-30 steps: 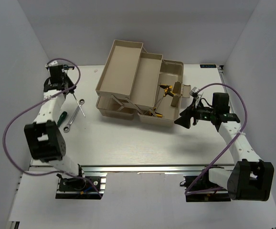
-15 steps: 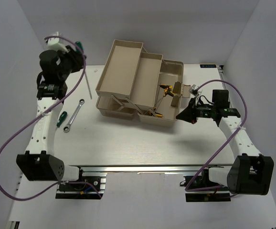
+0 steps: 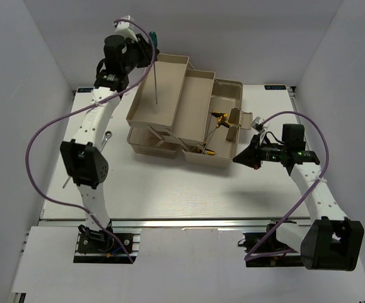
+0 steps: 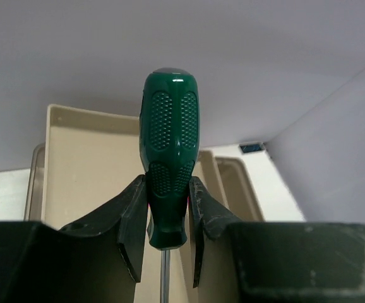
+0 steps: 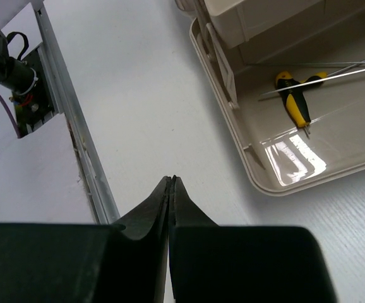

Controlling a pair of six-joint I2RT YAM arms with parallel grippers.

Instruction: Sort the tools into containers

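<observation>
My left gripper (image 3: 143, 52) is raised over the fold-out toolbox and shut on a green-handled screwdriver (image 4: 168, 151). Its thin shaft (image 3: 155, 82) hangs straight down above the large upper left tray (image 3: 146, 107). In the left wrist view the jaws clamp the lower end of the handle, with the tray (image 4: 81, 170) below. My right gripper (image 3: 237, 161) hovers by the toolbox's right front corner, shut with nothing in it; the right wrist view shows its fingertips (image 5: 171, 183) pressed together. Yellow-and-black hex keys (image 3: 219, 118) (image 5: 294, 98) lie in the toolbox base (image 5: 233, 136).
A second tan tray (image 3: 198, 104) is stepped beside the first, above the base (image 3: 227, 95). One end of the silver wrench (image 3: 107, 136) shows on the table behind my left arm. A metal rail (image 5: 75, 120) runs along the table's near edge.
My left arm swung up and right from the table's left side to above the toolbox, carrying the screwdriver. The right gripper's jaws closed and it shifted slightly.
</observation>
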